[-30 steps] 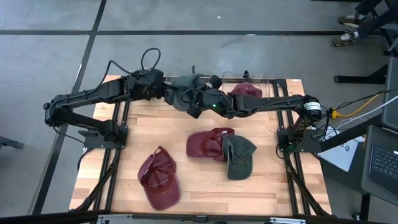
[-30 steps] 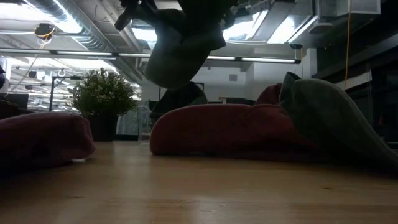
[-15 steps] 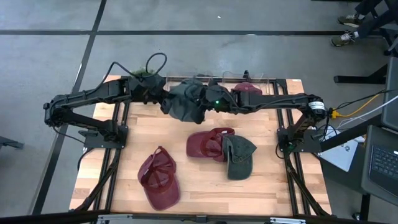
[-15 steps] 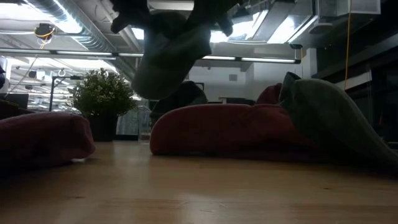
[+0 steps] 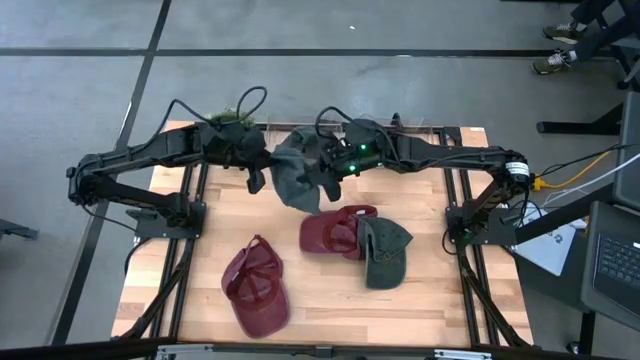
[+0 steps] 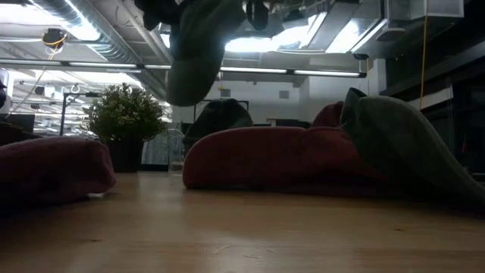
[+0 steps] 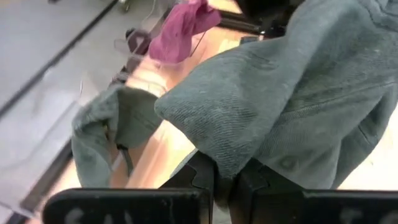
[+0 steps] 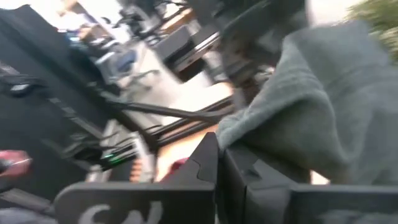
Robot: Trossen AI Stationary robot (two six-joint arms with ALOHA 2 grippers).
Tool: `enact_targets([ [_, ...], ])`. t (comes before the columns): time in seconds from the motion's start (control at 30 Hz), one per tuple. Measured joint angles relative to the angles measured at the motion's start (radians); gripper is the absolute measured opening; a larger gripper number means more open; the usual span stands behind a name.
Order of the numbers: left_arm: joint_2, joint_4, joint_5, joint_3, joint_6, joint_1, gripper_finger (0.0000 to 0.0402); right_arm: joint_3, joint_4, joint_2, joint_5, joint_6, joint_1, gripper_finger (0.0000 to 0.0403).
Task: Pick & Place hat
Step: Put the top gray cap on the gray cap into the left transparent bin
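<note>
A grey-green hat (image 5: 296,178) hangs in the air over the table's far middle, between my two grippers; in the low view the hat (image 6: 193,53) dangles from the top of the picture. My left gripper (image 5: 262,170) is shut on its left side and my right gripper (image 5: 322,167) is shut on its right side. Three more hats lie on the wooden table: a maroon one (image 5: 335,230), a grey-green one (image 5: 385,252) leaning on it, and a maroon one (image 5: 256,290) at the near left. My left gripper pinches a fold of the hat's grey cloth (image 7: 214,163) between its two fingers (image 7: 202,180). It comes from the table's left, slanting down. The hat is lifted clear of the table and bulges slack beyond the fingers. My right gripper pinches the hat's cloth at an edge (image 8: 239,138) between its two fingers (image 8: 208,165). It reaches in almost level from the table's right. The hat hangs clear of the table; which part of the hat it is cannot be told.
A clear holder at the table's far edge (image 7: 134,46) carries a magenta hat (image 7: 183,31) and another grey hat (image 7: 106,134). Dark arm frames run along both sides of the table (image 5: 190,240). Bare wood shows at the near right (image 5: 440,300).
Both wrists have rolled, and my right gripper has risen a little and gone toward the near edge. The held hat has turned about between them: its hanging bulk has swung over toward the table's left and now droops toward the near side.
</note>
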Motion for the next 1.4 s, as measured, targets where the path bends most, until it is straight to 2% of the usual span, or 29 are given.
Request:
enact_targets([
  [0.13,-0.034,0.003,0.010,0.000,0.083,0.002,0.0019,0.000,0.019,0.000,-0.099,0.066,-0.002,0.0004],
  [0.57,-0.118,0.033,0.088,0.002,0.245,0.002,0.0032,-0.002,0.295,-0.001,-0.227,0.227,-0.022,0.0003],
  [0.77,-0.139,0.032,0.106,0.001,0.283,0.004,0.0092,-0.001,0.337,-0.012,-0.281,0.258,-0.028,0.0003],
  [0.93,-0.151,0.037,-0.007,0.000,0.298,0.003,0.0161,0.000,0.323,-0.034,-0.297,0.259,-0.034,0.0003],
  [1.03,-0.164,0.056,-0.044,0.000,0.306,0.004,0.0198,0.000,0.298,-0.052,-0.287,0.256,-0.048,0.0003],
  [1.13,-0.179,0.120,-0.033,0.000,0.288,0.004,0.0222,0.001,0.240,-0.070,-0.218,0.246,-0.064,0.0004],
  [1.3,-0.181,0.209,0.042,0.000,0.284,0.003,0.0232,0.001,0.156,-0.070,-0.063,0.202,-0.090,0.0006],
  [1.4,-0.165,0.235,0.054,0.000,0.247,-0.001,0.0230,0.001,0.131,-0.070,0.051,0.164,-0.097,0.0007],
])
